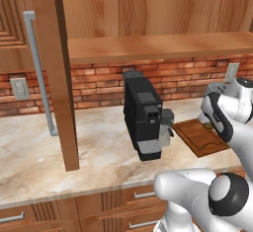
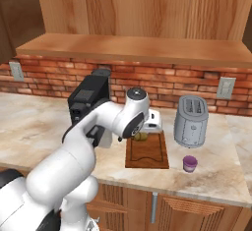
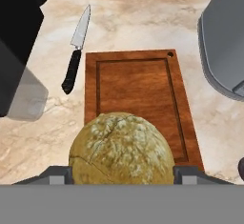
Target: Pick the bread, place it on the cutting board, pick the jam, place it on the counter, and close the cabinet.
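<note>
The bread point(image 3: 121, 149) sits clamped between the gripper point(image 3: 123, 174) fingers, held above the near end of the cutting board point(image 3: 138, 82) (whether it touches the wood cannot be told). A black-handled knife point(image 3: 76, 51) lies on the counter point(image 3: 143, 18) just beside the board. The jam point(image 2: 189, 163) stands on the counter before the toaster point(image 2: 191, 121).

No lettering, label, brand mark or number can be read anywhere in these views: the purple jam point(image 2: 190, 163) jar, the toaster point(image 2: 191, 121) and the black coffee machine point(image 1: 144, 116) all show plain, unmarked faces.
</note>
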You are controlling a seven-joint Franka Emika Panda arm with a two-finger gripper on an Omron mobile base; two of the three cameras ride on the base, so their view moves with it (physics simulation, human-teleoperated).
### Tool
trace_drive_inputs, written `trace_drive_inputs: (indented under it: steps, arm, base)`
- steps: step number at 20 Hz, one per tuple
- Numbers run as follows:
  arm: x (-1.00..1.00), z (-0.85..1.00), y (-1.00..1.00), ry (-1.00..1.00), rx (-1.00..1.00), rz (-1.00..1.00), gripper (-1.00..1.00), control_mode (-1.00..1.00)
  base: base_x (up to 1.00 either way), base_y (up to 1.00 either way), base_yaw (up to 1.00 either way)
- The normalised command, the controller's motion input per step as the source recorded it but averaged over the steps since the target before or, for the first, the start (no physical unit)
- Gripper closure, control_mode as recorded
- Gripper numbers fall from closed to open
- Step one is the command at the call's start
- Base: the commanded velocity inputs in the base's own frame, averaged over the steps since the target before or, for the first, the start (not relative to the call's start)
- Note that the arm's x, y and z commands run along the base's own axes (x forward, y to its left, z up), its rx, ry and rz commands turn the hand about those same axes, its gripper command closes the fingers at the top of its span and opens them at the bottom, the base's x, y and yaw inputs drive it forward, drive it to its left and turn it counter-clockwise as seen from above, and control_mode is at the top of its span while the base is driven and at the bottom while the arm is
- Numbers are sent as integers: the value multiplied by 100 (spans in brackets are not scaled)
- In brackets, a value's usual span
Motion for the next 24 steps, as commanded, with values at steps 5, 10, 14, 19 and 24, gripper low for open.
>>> trace_drive_inputs:
  steps: [5, 10, 14, 19, 24]
  arm:
    - [7, -36, -4, 0, 0, 0, 100, -100]
    - [6, -31, -8, 0, 0, 0, 100, -100]
    - [11, -33, -6, 0, 0, 0, 100, -100]
    - [14, -26, -4, 0, 0, 0, 100, -100]
    - [17, -17, -3, 0, 0, 0, 100, -100]
  base:
    - [0, 0, 0]
    - [0, 0, 0]
    - [0, 0, 0]
    - [0, 0, 0]
    - [0, 0, 0]
